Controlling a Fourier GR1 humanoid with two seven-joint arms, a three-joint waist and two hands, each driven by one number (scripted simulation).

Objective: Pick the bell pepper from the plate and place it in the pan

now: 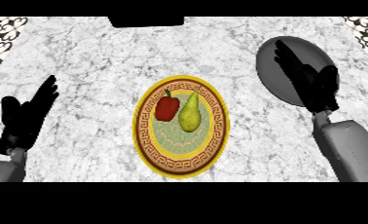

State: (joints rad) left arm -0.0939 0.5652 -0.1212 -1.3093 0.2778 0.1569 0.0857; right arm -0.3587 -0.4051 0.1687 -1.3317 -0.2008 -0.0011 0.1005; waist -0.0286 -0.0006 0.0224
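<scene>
A: From the head view, where is the bell pepper [167,108]?

B: On the patterned plate [179,165] in the middle of the counter [93,57], on the plate's left half, stem pointing far. A pear [190,113] lies just beside it on the right, touching or nearly so.

A: And the hands?

B: The right hand [309,79] hangs over the grey pan [271,65] at the far right, fingers straight and spread, holding nothing. The left hand [25,116] rests at the left edge, fingers up and spread, also holding nothing.

A: How will the pepper handle?

B: I judge it light and hollow, with smooth, slippery skin, stiff enough not to crush easily. Curling round its broad body from the left and near sides should suit, keeping clear of the pear.

A: Room to move?

B: Bare counter lies between plate and pan, so the path right looks open. The plate's raised rim and the pan's wall are the edges to lift over
</scene>
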